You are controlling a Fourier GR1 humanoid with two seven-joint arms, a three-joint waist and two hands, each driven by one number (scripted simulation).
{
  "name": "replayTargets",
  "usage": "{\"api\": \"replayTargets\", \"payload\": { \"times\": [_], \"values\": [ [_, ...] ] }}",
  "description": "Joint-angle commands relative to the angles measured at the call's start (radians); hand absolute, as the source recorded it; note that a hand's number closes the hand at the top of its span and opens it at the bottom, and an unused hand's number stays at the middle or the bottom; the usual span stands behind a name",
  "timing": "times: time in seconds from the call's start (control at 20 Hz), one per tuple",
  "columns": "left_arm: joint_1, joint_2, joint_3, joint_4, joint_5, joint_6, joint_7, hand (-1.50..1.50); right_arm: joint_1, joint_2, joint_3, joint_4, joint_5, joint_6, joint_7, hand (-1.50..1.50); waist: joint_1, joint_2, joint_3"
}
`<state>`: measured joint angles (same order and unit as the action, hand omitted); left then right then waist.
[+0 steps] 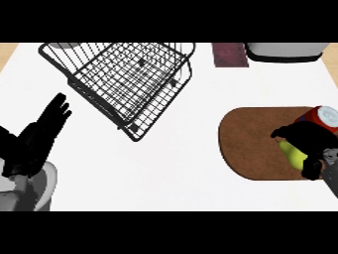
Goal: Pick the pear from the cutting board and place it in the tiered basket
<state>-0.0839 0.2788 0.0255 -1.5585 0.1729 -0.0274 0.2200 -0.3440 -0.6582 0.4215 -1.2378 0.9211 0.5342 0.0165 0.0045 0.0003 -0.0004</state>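
A yellow-green pear (pixel 294 155) lies on the brown rounded cutting board (pixel 252 141) at the right. My right hand (pixel 314 140) is at the right side of the pear with its fingers open around it, leaving most of the fruit in view. The black wire tiered basket (pixel 128 82) stands at the upper left of the white counter, its lower tier tilting toward the middle. At the left edge my left hand (pixel 28 139) rests open, fingers pointing up, well apart from the basket.
A red can (pixel 325 117) with a silver top stands on the board just behind my right hand. A dark red rectangle (pixel 229 53) and a grey-white appliance (pixel 285 51) sit at the back right. A grey rounded object (pixel 43 186) lies under my left forearm.
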Motion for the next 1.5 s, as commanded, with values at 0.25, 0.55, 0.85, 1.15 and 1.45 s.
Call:
{"api": "replayTargets", "payload": {
  "times": [0.25, 0.55, 0.85, 1.15, 1.45],
  "values": [
    [0.031, -0.012, 0.015, -0.035, -0.013, -0.016, -0.002, 0.00, 0.080, -0.063, 0.055, 0.022, 0.114, -0.024, -0.167, 1.50, -0.003, -0.001, 0.001],
    [0.026, -0.037, 0.019, -0.053, -0.041, 0.001, 0.026, 0.00, 0.104, -0.004, 0.030, -0.044, 0.195, -0.082, -0.153, 1.50, -0.006, -0.002, 0.000],
    [0.085, -0.029, 0.050, -0.014, -0.032, 0.012, -0.014, 0.00, 0.218, 0.286, -0.228, -0.121, 0.115, -0.267, 0.405, 1.50, -0.090, -0.024, 0.001],
    [0.079, -0.026, 0.050, -0.035, -0.029, 0.004, -0.015, 0.00, 0.278, 0.440, -0.159, -0.446, 0.279, -0.534, 0.623, 1.50, -0.060, -0.020, -0.001],
    [0.058, -0.035, 0.016, -0.055, -0.036, -0.006, 0.009, 0.00, 0.255, 0.593, -0.069, -0.711, 0.333, -0.719, 0.658, 1.50, -0.040, -0.016, 0.000]
  ]
}}
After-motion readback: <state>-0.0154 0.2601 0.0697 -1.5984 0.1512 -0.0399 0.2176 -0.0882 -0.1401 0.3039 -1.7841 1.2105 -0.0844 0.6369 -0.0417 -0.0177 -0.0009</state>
